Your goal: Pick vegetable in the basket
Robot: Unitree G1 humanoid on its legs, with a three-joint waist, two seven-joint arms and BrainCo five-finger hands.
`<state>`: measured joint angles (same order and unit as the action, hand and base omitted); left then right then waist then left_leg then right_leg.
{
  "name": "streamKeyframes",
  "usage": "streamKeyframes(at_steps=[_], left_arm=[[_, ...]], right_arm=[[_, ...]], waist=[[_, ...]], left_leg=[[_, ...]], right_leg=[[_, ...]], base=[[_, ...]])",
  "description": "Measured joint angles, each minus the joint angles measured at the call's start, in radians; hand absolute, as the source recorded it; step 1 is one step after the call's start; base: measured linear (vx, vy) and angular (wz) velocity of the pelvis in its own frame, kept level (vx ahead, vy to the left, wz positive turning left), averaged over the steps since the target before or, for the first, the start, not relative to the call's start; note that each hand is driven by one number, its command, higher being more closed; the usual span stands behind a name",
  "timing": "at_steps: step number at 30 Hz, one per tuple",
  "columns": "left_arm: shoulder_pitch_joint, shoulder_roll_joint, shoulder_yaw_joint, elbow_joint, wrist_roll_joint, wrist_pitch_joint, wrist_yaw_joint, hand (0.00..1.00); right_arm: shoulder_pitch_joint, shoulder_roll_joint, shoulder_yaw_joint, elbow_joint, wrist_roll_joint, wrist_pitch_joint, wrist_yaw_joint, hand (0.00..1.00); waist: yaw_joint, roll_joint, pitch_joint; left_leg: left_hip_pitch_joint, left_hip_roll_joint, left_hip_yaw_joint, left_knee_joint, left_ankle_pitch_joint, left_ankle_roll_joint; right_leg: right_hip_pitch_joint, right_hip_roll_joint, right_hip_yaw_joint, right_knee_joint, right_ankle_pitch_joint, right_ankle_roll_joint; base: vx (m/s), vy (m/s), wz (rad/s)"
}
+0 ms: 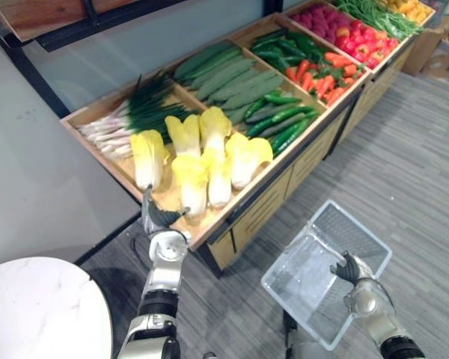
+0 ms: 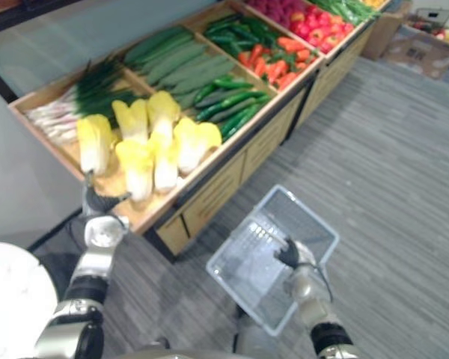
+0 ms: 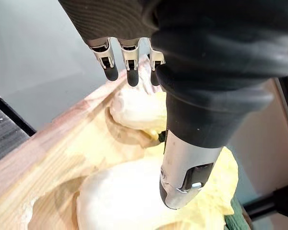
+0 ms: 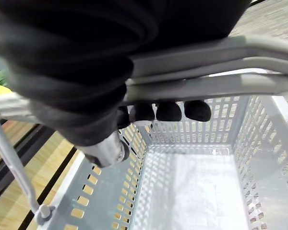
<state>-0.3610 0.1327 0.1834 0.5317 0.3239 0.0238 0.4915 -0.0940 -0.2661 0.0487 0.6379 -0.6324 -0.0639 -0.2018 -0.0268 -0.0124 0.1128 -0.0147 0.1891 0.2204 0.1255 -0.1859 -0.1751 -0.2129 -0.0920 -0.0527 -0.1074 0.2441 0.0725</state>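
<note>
- Just ahead of the left hand and a little below it lies the nearest napa cabbage. Its white stem end is toward the hand and its yellow leaf tips point away, so its long axis runs roughly along the reach.
- That hand hovers with its fingers straight and the thumb spread apart from them, gripping nothing. I judge it must drop and close across the pale stem.
- More cabbages crowd both sides of it in the same compartment of the wooden stand.
- Well off to the other side, the right hand is curled round the handle of the grey basket. The basket is carried low beside the stand with nothing in it yet, and the left hand is clearly the nearer of the two.
</note>
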Motion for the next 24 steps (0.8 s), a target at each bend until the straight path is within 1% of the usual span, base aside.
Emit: streamKeyframes(at_steps=[2,3,6,10,15,19,21,24], left_arm=[[0.0,0.005,-0.008,0.0,-0.007,-0.006,-0.012,0.0],[0.0,0.013,-0.022,0.007,-0.013,-0.022,-0.027,0.0],[-0.012,0.02,-0.042,0.013,-0.047,-0.042,-0.062,0.0],[-0.017,0.031,-0.063,0.013,-0.047,-0.059,-0.07,0.0],[-0.028,0.033,-0.062,0.041,-0.047,-0.059,-0.076,0.0],[-0.03,0.034,-0.062,0.045,-0.048,-0.058,-0.084,0.0],[-0.037,0.037,-0.06,0.074,-0.05,-0.057,-0.085,0.0],[-0.036,0.037,-0.059,0.083,-0.083,-0.056,-0.085,0.0]], right_arm=[[-0.002,0.0,0.0,-0.007,0.0,0.0,0.0,1.0],[-0.002,-0.001,0.0,-0.012,0.001,0.0,0.0,1.0],[-0.002,-0.002,0.0,-0.023,0.001,0.0,0.0,1.0],[-0.002,-0.002,0.0,-0.038,0.002,0.0,0.0,1.0],[-0.002,-0.001,0.001,-0.04,0.001,0.0,0.0,1.0],[-0.006,-0.001,0.0,-0.041,0.002,0.0,0.0,1.0],[-0.01,-0.001,0.001,-0.041,0.001,0.0,0.001,1.0],[-0.014,-0.001,0.0,-0.041,0.002,0.0,0.001,1.0]], waist=[[0.001,0.003,0.002],[0.0,0.008,0.005],[-0.001,0.018,0.011],[-0.002,0.024,0.016],[-0.002,0.024,0.017],[-0.002,0.024,0.036],[-0.002,0.024,0.044],[-0.002,0.024,0.051]], left_leg=[[-0.001,-0.001,0.009,-0.001,0.001,0.0],[-0.002,-0.001,0.01,-0.001,0.002,0.0],[-0.001,-0.001,0.011,-0.003,0.002,0.0],[-0.001,0.0,0.012,-0.005,0.002,0.0],[0.0,0.0,0.013,-0.007,0.002,0.0],[0.001,0.0,0.014,-0.014,0.002,0.0],[0.001,0.002,0.015,-0.015,0.004,-0.002],[0.001,0.005,0.018,-0.018,0.005,-0.003]], right_leg=[[-0.008,0.001,0.006,0.0,0.0,0.0],[-0.008,0.001,0.006,0.0,0.0,0.0],[-0.01,0.002,0.007,0.0,0.0,0.0],[-0.011,0.003,0.007,0.0,0.0,0.0],[-0.011,0.004,0.008,0.0,0.0,0.0],[-0.012,0.004,0.008,0.0,0.0,0.0],[-0.015,0.006,0.008,0.0,0.0,0.0],[-0.019,0.01,0.009,0.0,0.0,0.0]], base=[[0.02,-0.004,-0.09],[0.02,-0.006,-0.06],[0.0,0.0,0.0],[0.0,0.0,0.0],[0.0,0.0,0.0],[0.0,0.0,0.0],[0.0,0.0,0.0],[0.02,-0.008,-0.02]])
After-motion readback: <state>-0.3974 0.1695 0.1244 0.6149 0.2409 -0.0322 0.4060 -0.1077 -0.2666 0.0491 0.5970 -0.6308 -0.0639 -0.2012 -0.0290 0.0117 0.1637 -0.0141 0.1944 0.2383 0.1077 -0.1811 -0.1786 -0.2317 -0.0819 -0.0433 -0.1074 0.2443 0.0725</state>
